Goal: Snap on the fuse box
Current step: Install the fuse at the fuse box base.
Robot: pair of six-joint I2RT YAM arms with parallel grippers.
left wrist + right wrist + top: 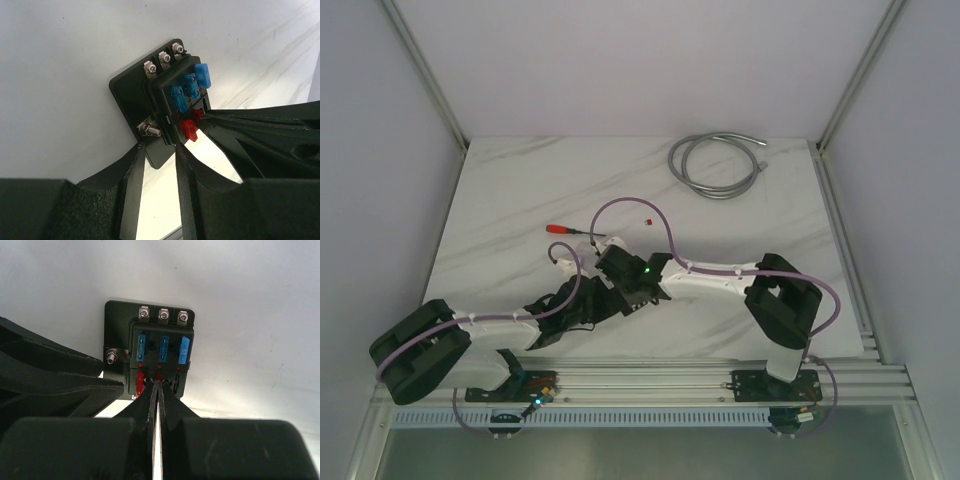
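Note:
The fuse box (167,97) is a black block on a black base plate with three blue fuses, and it lies on the white table. It also shows in the right wrist view (160,347). My left gripper (157,147) is shut on its near edge, one finger on each side. My right gripper (159,384) is nearly closed, its tips pinching the middle red fuse (159,376) in the lower row. Another red fuse (139,382) sits to its left. The right lower slot is empty. In the top view both grippers (605,280) meet and hide the box.
A red-handled screwdriver (563,229) lies just beyond the grippers. A loose small red fuse (645,219) lies to its right. A coiled grey cable (716,164) sits at the far right. Walls enclose the table on three sides.

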